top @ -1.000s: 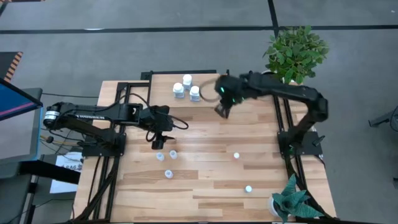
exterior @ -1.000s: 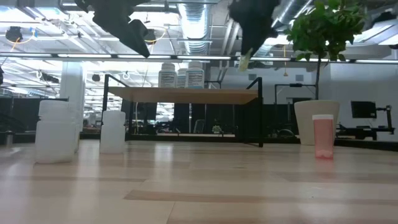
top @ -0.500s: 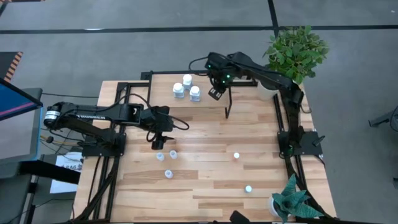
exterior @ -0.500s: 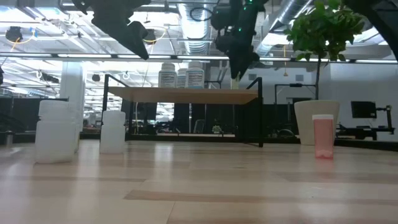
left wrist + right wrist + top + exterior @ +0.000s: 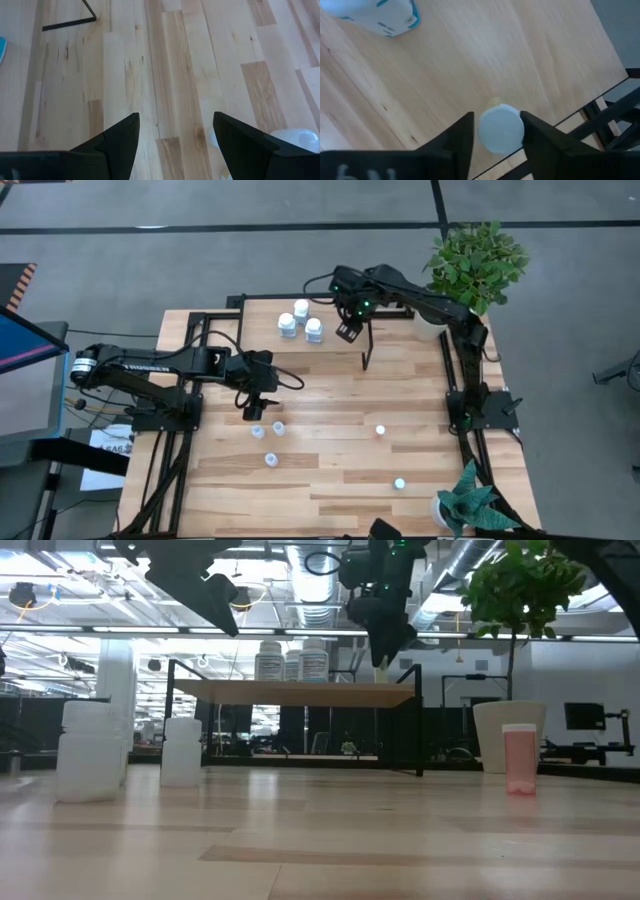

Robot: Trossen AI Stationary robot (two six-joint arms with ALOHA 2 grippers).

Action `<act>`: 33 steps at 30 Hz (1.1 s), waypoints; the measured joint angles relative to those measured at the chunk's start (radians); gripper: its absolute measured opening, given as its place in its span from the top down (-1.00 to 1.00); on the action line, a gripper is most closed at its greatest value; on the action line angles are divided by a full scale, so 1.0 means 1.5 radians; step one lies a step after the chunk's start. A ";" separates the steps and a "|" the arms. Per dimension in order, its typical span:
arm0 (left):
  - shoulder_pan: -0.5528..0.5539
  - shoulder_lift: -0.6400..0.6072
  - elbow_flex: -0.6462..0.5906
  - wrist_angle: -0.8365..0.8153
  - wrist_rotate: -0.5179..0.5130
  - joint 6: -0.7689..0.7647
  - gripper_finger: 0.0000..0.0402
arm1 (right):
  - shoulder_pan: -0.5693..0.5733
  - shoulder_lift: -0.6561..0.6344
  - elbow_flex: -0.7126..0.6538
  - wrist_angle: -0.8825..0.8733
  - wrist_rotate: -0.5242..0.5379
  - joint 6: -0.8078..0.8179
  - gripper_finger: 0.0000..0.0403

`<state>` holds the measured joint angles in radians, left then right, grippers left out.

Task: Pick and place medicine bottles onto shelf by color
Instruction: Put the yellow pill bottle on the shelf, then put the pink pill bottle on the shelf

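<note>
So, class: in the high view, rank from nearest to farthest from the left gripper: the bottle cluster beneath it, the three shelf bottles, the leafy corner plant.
From the left gripper:
1. Bottle cluster, just below it.
2. Shelf bottles, on the far shelf.
3. Leafy plant, far right corner.

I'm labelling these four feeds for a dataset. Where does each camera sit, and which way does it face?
High: overhead, straight down on the table; both arms show.
Low: table height, level across to the shelf; arms enter from above.
Left wrist: down past the open left gripper at planks.
Right wrist: down at the shelf top, right gripper clamping a small bottle.
Shared: three white bottles atop the shelf, high and low.
</note>
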<state>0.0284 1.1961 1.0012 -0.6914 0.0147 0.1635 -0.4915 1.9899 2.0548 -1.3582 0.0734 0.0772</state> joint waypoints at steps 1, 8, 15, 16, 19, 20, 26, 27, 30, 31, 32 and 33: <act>0.000 0.000 0.000 0.000 0.000 0.000 -0.20 | 0.000 0.003 0.000 0.000 0.000 0.000 0.00; 0.000 0.000 0.000 0.000 0.000 -0.003 -0.20 | 0.000 -0.008 -0.001 0.000 0.003 -0.003 -0.19; 0.000 0.000 0.000 0.000 0.001 -0.012 -0.20 | 0.000 -0.072 -0.001 0.010 0.005 0.003 -0.14; 0.000 0.000 0.000 0.000 0.001 -0.014 -0.20 | 0.004 -0.086 -0.001 0.009 0.005 0.010 -0.13; 0.000 0.000 0.000 0.000 0.002 -0.026 -0.20 | 0.021 -0.131 -0.001 -0.016 0.005 0.032 -0.11; 0.000 0.000 0.000 0.000 0.002 -0.030 -0.20 | 0.032 -0.146 -0.001 -0.030 0.005 0.039 -0.11; 0.000 0.000 0.000 0.000 0.002 -0.051 -0.20 | 0.120 -0.236 -0.010 -0.136 0.010 0.090 -0.11; 0.000 0.000 0.000 0.000 0.001 -0.052 -0.20 | 0.140 -0.254 -0.022 -0.141 0.021 0.102 -0.11; 0.000 0.000 0.000 0.000 0.001 -0.054 -0.20 | 0.203 -0.307 -0.081 -0.137 0.052 0.155 -0.10; 0.000 0.000 0.000 0.000 0.001 -0.056 -0.20 | 0.224 -0.325 -0.106 -0.136 0.057 0.179 -0.09; 0.000 0.000 0.000 0.000 0.001 -0.060 -0.20 | 0.245 -0.343 -0.133 -0.137 0.059 0.205 -0.09; 0.000 0.000 0.000 0.000 0.001 -0.064 -0.20 | 0.268 -0.360 -0.161 -0.137 0.060 0.231 -0.09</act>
<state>0.0284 1.1961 1.0008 -0.6914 0.0156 0.0669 -0.0895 1.4491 1.8136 -1.5642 0.1635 0.4245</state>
